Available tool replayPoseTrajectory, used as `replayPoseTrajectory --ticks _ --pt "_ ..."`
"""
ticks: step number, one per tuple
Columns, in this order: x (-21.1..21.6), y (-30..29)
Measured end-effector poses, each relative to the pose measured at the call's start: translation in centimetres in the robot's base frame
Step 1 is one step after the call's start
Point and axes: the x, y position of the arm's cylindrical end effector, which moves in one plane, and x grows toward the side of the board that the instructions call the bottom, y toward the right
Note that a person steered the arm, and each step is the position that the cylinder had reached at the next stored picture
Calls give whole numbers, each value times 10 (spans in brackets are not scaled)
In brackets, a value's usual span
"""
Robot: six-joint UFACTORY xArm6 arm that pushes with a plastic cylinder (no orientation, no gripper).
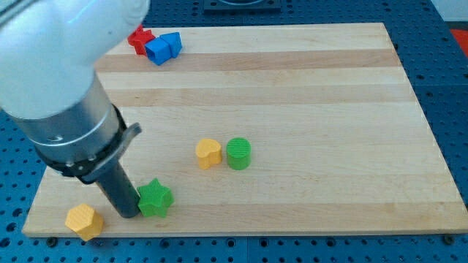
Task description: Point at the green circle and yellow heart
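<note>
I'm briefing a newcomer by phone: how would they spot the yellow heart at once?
Start from the wooden board and look just below its middle, where two blocks sit side by side. The yellow heart-shaped block is the left one, beside the round green cylinder block; it alone is yellow and notched.

Bright, even light falls from overhead on the wooden board [292,95], with no glare. Short soft shadows hug the green circle [238,153] and yellow heart [209,153] toward 6 o'clock. The arm's pale housing [51,51] at 10 o'clock looms blurred and washed out. The blocks stay sharp.
</note>
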Motion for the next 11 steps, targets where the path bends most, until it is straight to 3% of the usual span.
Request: replayPoseTrajectory --ticks 2,5,6,9,11 --pt "1 45" --pt "-22 211" --pt "-46 219" --pt "-89 153" --pt "-90 81"
